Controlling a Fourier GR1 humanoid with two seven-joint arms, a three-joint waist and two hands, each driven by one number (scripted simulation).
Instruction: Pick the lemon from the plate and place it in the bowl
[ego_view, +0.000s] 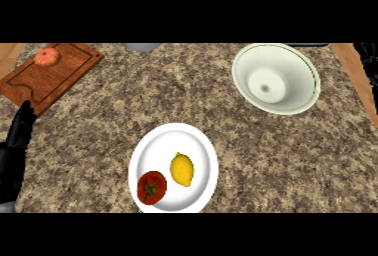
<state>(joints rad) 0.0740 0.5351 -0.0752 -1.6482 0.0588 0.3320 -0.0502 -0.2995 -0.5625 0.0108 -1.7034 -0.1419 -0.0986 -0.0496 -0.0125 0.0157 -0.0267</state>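
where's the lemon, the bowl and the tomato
lemon (181, 169), head view, middle of its yellow skin
bowl (303, 67), head view, inner wall on the right
tomato (152, 187), head view, top by the green stem

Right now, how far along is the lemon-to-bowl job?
Nothing done yet. The yellow lemon lies on the white round plate beside a red tomato. The pale green bowl holds nothing. The black left hand rests open at the left edge, holding nothing. Grasp, carry and placing remain.
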